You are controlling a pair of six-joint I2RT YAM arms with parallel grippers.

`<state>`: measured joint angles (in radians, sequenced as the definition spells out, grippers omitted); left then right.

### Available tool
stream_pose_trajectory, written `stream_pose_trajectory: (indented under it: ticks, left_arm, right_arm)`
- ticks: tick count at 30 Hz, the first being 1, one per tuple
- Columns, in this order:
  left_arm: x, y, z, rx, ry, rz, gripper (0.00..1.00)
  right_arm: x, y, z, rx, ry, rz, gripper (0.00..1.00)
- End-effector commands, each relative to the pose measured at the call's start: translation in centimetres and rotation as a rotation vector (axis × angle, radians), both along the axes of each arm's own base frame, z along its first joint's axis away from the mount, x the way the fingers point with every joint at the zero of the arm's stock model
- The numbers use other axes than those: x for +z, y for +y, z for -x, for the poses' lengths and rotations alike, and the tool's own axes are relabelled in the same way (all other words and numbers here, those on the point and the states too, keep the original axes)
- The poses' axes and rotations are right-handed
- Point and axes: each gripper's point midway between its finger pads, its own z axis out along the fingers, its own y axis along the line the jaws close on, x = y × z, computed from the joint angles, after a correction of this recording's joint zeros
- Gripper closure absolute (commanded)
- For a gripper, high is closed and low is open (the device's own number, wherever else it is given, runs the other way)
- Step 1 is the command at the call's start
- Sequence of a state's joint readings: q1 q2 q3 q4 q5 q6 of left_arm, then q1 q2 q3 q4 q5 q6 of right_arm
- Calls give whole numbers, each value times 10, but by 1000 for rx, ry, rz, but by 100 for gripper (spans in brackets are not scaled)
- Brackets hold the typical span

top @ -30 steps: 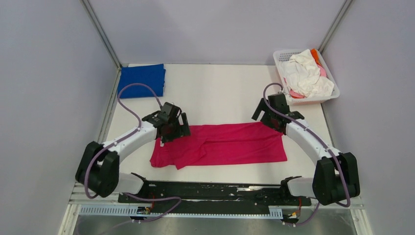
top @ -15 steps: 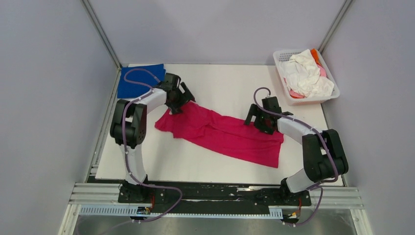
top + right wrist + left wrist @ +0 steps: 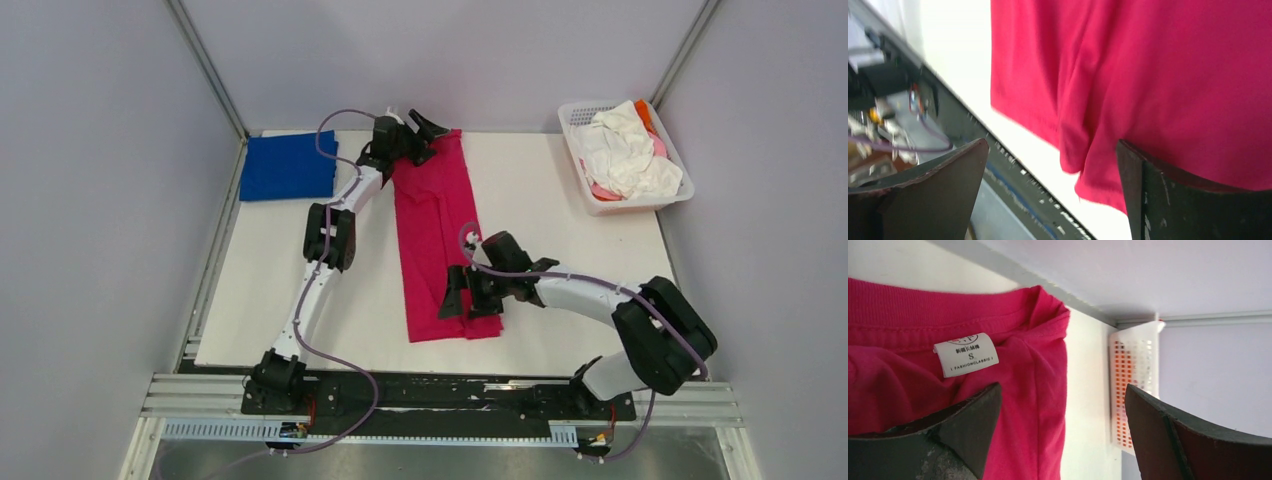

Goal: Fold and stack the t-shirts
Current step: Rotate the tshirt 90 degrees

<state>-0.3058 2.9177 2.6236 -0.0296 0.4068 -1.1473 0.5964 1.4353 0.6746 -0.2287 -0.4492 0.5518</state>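
Magenta-red t-shirt (image 3: 432, 230) lay stretched in a long narrow strip on the white surface (image 3: 560, 250), collar end at the far edge and hem end toward the near edge. The left gripper (image 3: 424, 137) hovered at the collar end by the back wall, its jaws spread wide and clamping nothing. In the left wrist view the white neck label (image 3: 966, 354) showed just beyond one finger (image 3: 965, 432), and the white lattice basket (image 3: 1133, 385) stood past the shirt's edge. The right gripper (image 3: 473, 303) sat over the hem end, jaws likewise released. The wrinkled hem (image 3: 1073, 150) was visible between its fingers, with the surface's near edge just beside it. A royal-blue t-shirt (image 3: 288, 165) lay folded flat in the far left corner, well apart from the red one. More t-shirts, white (image 3: 625, 150), pink (image 3: 603, 190) and orange (image 3: 643, 112), sat heaped in the basket at the far right corner.
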Motion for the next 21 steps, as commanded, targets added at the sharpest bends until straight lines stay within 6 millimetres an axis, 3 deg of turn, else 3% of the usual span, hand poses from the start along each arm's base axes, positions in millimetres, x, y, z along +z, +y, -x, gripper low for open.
stream_pose_trajectory:
  ticks: [1, 4, 5, 12, 17, 20, 21]
  left_arm:
    - [-49, -23, 3, 6, 29, 146, 0]
    - [-43, -24, 3, 8, -8, 64, 0]
    - [-52, -20, 5, 6, 1, -6, 0]
    - [-41, 5, 2, 83, 20, -173, 0]
    - [0, -2, -1, 61, -48, -126, 0]
    - [39, -11, 5, -5, -108, -91, 0]
    - [64, -14, 9, -25, -143, -77, 0]
  right_arm:
    - [17, 48, 33, 247, 9, -113, 0]
    - [16, 57, 25, 242, -2, -89, 0]
    - [16, 59, 24, 243, -6, -89, 0]
    - [34, 66, 29, 261, -90, -90, 0]
    - [53, 49, 9, 84, -203, -50, 0]
    - [67, 35, -7, -55, -267, -37, 0]
    - [71, 30, -11, -97, -277, -34, 0]
